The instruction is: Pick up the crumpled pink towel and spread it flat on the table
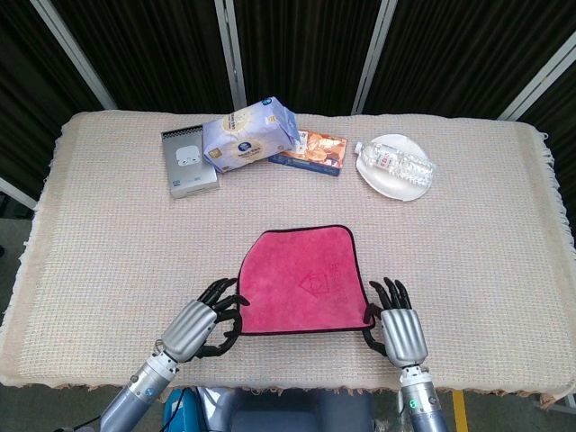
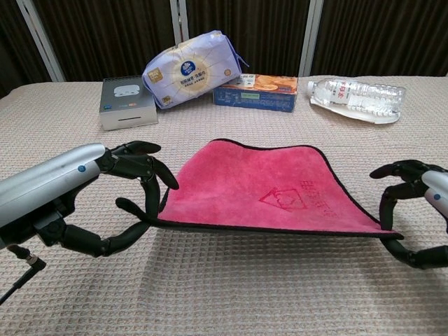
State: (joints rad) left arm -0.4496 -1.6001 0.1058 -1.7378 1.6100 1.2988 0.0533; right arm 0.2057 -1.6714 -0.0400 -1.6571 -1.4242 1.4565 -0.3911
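Holding the pink towel [image 2: 269, 189] taut at lower centre, my left hand [image 2: 129, 192] and right hand [image 2: 413, 217] each pinch a near corner; it is already unfolded, its front edge raised off the table [image 2: 224, 294], with only lowering and release left.

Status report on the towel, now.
Left robot hand and right robot hand each pinch a near corner. Pink towel stretched open, near edge off the table. Nothing in the way.
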